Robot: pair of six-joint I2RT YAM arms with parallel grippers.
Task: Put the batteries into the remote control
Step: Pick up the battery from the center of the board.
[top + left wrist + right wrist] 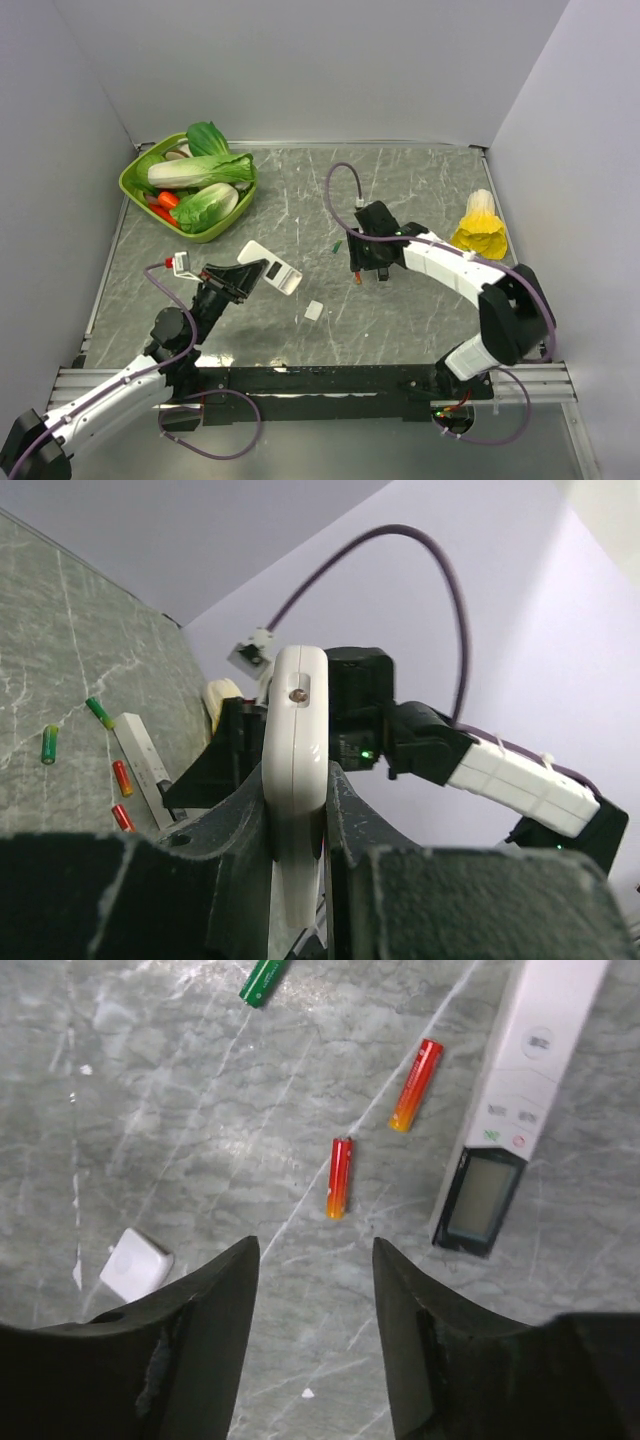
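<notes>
My left gripper (pixel 297 782) is shut on the remote control (pixel 295 730), a white handset held edge-on and raised off the table; from above the remote (pixel 258 252) sticks out past the gripper (pixel 245 275). Two orange-red batteries (pixel 340 1177) (pixel 416 1085) lie on the grey marble table just ahead of my right gripper (pixel 315 1250). That gripper is open, hovers above the table and has nothing between its fingers. In the top view one battery (pixel 358 280) shows just below the right gripper (pixel 366 268).
A narrow white-and-black bar (pixel 520 1100) lies right of the batteries. A small white square piece (pixel 135 1265) (pixel 314 311) and a green battery (pixel 263 982) lie nearby. A green basket (pixel 135 180) of vegetables stands back left, a yellow leafy toy (pixel 480 228) at the right.
</notes>
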